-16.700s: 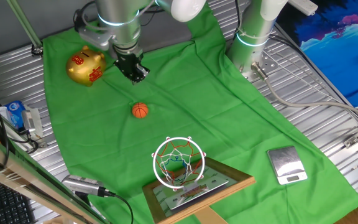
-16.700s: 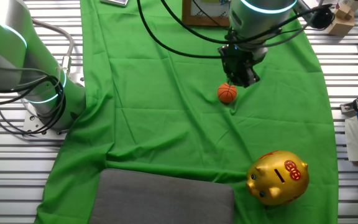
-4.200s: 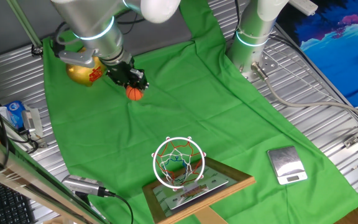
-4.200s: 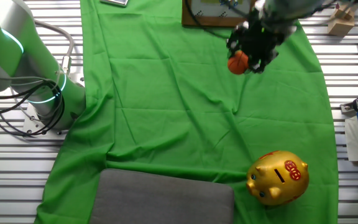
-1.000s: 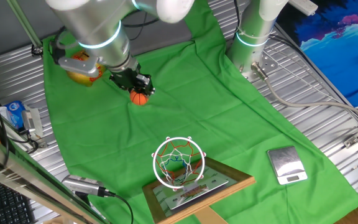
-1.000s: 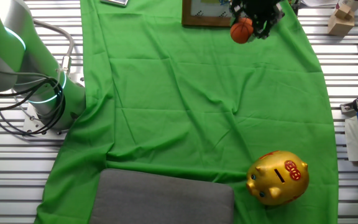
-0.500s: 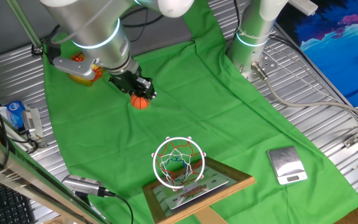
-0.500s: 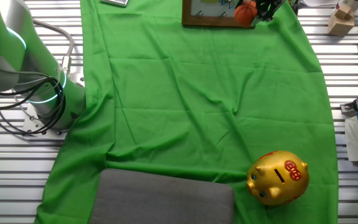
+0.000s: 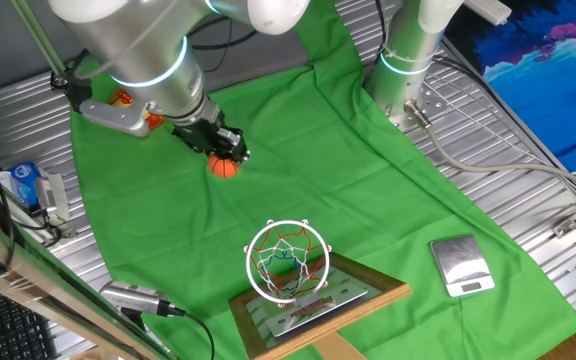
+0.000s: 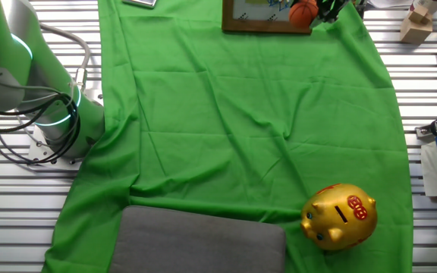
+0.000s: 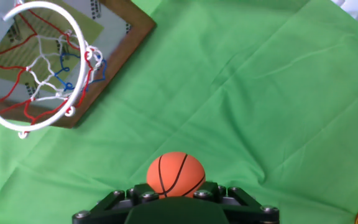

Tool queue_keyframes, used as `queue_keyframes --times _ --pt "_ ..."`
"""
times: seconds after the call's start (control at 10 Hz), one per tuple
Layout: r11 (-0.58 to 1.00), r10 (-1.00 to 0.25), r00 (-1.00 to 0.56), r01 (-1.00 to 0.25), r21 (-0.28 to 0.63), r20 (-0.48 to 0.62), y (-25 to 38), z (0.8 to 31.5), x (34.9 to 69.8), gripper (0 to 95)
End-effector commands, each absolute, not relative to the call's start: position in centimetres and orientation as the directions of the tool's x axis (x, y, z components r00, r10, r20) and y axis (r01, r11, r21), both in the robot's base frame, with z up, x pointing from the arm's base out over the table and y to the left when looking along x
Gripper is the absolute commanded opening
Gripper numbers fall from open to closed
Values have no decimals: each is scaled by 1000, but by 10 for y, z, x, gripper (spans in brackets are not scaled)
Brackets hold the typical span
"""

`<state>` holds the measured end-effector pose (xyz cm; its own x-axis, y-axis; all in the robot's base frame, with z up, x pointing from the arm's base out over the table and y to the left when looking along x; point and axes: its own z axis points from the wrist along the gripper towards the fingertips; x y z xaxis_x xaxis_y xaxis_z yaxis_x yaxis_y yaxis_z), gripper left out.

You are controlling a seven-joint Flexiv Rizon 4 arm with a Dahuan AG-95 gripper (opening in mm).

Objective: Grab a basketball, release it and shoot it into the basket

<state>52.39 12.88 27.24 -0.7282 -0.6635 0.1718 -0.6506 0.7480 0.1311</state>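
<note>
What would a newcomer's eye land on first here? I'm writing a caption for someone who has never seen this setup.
Probably the small orange basketball pinched in the black gripper, held above the green cloth. Next comes the basket, a white ring with a coloured string net on a wooden-framed backboard, near the front edge of the cloth. A gold piggy bank sits alone at the opposite end.

Robot holds a little ball up high
The gripper (image 9: 224,156) pinches the basketball (image 9: 225,167) left of the middle; the basket (image 9: 287,258) stands lower down, on the green cloth (image 9: 368,200).
</note>
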Motion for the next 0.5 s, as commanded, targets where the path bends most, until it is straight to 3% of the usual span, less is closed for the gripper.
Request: queue_keyframes --times 0.1,0.5 --pt "745 -667 -725 -654 132 173 128 272 524 0" --pt "788 -615 -773 -596 152 154 127 271 523 0"
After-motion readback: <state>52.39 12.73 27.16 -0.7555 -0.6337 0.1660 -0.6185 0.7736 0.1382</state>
